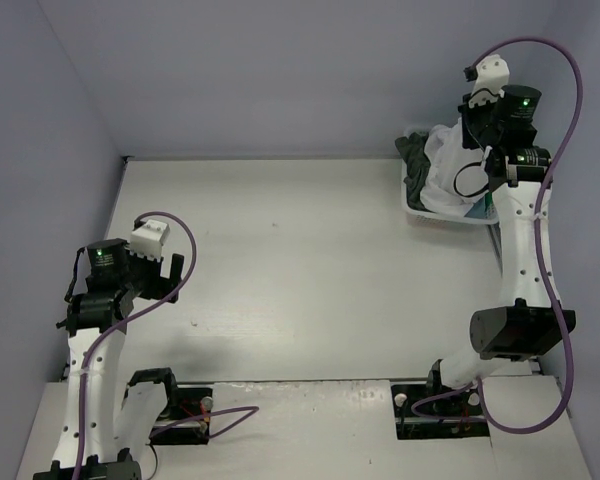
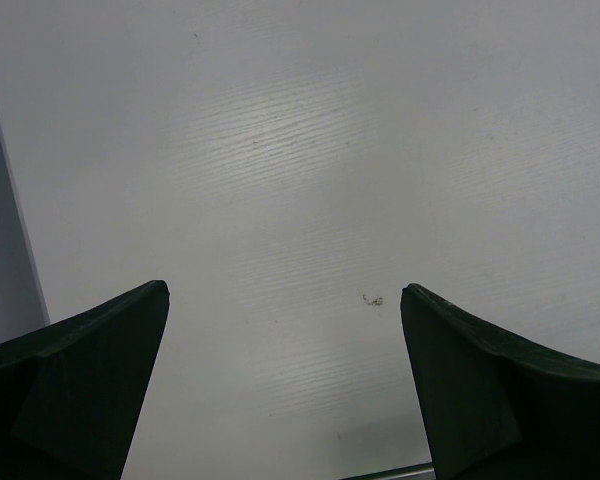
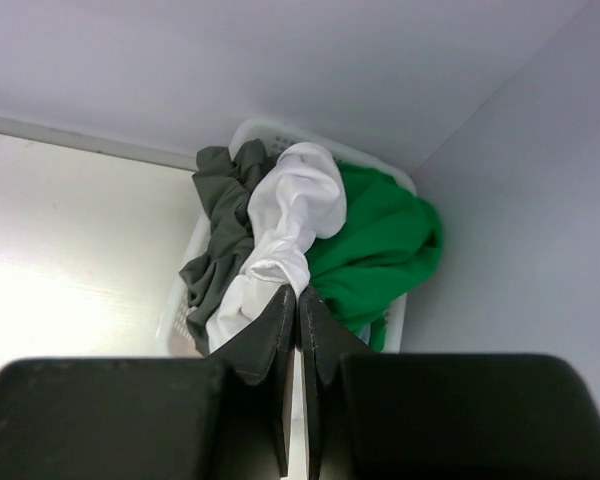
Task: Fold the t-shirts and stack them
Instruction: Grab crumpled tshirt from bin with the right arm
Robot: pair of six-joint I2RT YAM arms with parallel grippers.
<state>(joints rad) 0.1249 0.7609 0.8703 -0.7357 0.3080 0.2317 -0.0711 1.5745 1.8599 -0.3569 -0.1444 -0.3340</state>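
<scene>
The white t-shirt (image 3: 295,200) lay bunched in the middle of the basket (image 3: 270,130), between the dark grey t-shirt (image 3: 220,240) on one side and the green t-shirt (image 3: 375,235) on the other; all 3 were crumpled and touching; the basket stood at the far right corner of the worktop (image 2: 300,150); the right tool (image 3: 298,300) was closed right at the near edge of the white cloth, and it looked to have a fold of it pinched; the left tool (image 2: 285,287) hung wide open over bare worktop, well apart from the clothes, holding nothing; by my reading the task had barely begun: 0 shirts folded, 0 stacked, every one seen lay in the basket, and pulling out, spreading, folding and piling were all left.
</scene>
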